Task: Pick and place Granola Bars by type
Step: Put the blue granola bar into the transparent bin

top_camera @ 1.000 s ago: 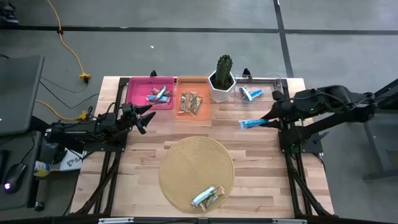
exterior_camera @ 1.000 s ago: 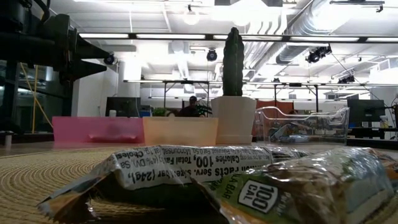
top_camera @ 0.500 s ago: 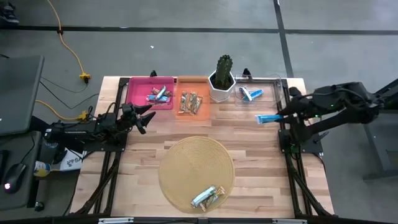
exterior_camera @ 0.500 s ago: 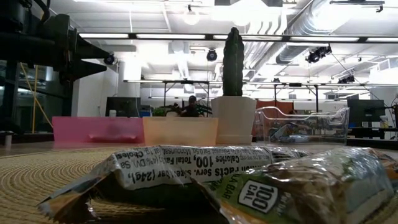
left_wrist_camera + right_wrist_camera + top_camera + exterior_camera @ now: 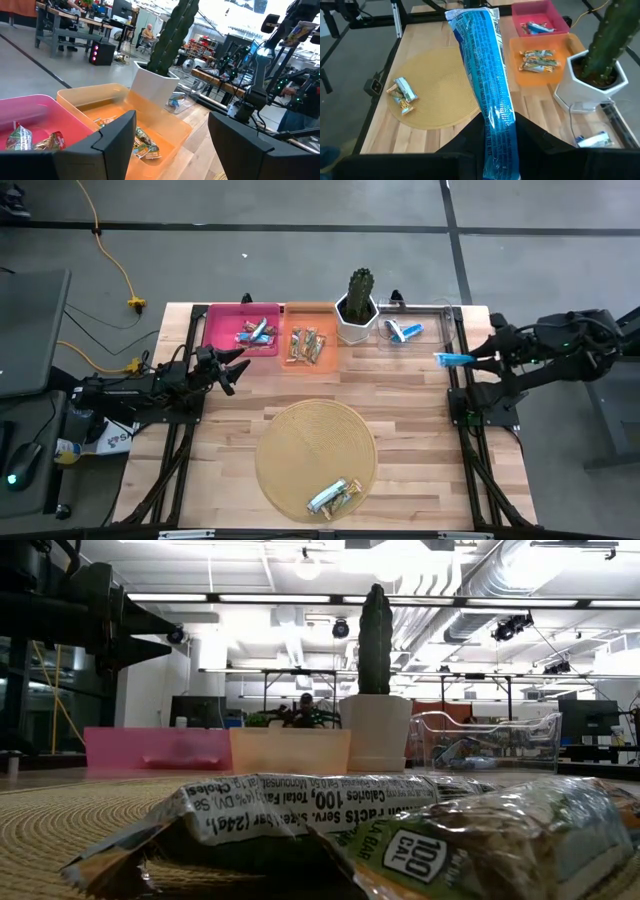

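My right gripper (image 5: 476,360) is shut on a blue-and-white granola bar (image 5: 454,359), held above the table's right edge, beside the clear tray (image 5: 440,315). That tray holds another blue bar (image 5: 404,331). The pink tray (image 5: 222,320) holds blue-red-white bars (image 5: 256,333), and the orange tray (image 5: 325,315) holds brown bars (image 5: 308,345). Two bars (image 5: 332,497) lie flat on the round woven mat (image 5: 300,440). At the table's left edge my left gripper (image 5: 232,367) waits open, level, near the pink tray. My right gripper pinches the blue bar between its two fingers at the end nearest the wrist (image 5: 496,134). The fingers (image 5: 540,142) come from the table's right side, slanting down, and lie along the bar. The bar juts out past the fingertips toward the table's left, lifted clear of the table.
A green cactus in a white pot (image 5: 358,305) stands between the orange tray and the clear tray. In the low view the two bars on the mat (image 5: 300,825) fill the foreground. Bare wood lies between the mat and the trays.
My right gripper has drawn back toward the table's right edge and a little toward the far edge, carrying the blue bar clear of the table. The bar now hangs over the right edge beside the clear tray. The grip has stayed shut.
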Controlling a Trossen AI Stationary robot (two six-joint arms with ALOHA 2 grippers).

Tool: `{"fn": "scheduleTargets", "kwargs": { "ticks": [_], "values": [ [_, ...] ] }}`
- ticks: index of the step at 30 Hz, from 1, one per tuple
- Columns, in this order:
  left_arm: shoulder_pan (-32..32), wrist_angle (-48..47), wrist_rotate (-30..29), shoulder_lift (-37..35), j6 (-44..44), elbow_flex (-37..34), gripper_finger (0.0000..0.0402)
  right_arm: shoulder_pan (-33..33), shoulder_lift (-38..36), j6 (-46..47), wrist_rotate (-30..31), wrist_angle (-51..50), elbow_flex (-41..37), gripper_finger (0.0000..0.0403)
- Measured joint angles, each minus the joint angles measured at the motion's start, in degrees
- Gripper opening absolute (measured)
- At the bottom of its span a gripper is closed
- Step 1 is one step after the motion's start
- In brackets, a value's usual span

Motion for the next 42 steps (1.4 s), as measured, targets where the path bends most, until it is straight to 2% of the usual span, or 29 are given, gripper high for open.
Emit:
{"fn": "scheduleTargets", "kwargs": {
  "ticks": [4, 7, 12, 18, 23, 27, 30, 37, 42],
  "values": [
    [0.0, 0.0, 0.0, 0.0, 0.01, -0.01, 0.0245, 0.0, -2.23, 0.56, 0.61, -1.89, -0.12, 0.0071],
    [0.0, 0.0, 0.0, 0.0, 0.01, -0.02, 0.0245, 0.0, -5.26, 1.3, 0.61, -0.9, -3.53, 0.0071],
    [0.0, 0.0, 0.0, 0.0, 0.01, -0.02, 0.0245, 0.0, -12.34, 3.47, -0.85, 4.97, -15.29, 0.0071],
    [0.0, 0.0, 0.0, -0.02, 0.0, 0.0, 0.0245, 0.0, -18.39, 4.13, 0.58, 18.69, -30.83, 0.0071],
    [0.0, 0.0, 0.0, 0.0, 0.0, -0.02, 0.0245, -0.2, -18.91, 8.13, 7.95, 26.66, -40.99, 0.0071],
    [0.0, 0.0, 0.02, -0.02, 0.01, 0.0, 0.0245, -1.49, -16.39, 13.77, 13.21, 27.26, -43.12, 0.0071],
    [0.0, 0.0, 0.0, -0.02, 0.0, -0.01, 0.0245, -2.41, -15.77, 18.35, 19.38, 30.36, -45.26, 0.0071],
    [0.0, 0.0, 0.01, -0.02, 0.02, -0.01, 0.0245, -5.44, -15.81, 24.06, 34.35, 44.0, -50.42, 0.0071],
    [0.0, 0.0, 0.0, -0.02, 0.02, 0.0, 0.0245, -9.25, -15.79, 23.88, 41.66, 54.35, -54.38, 0.0071]
  ]
}}
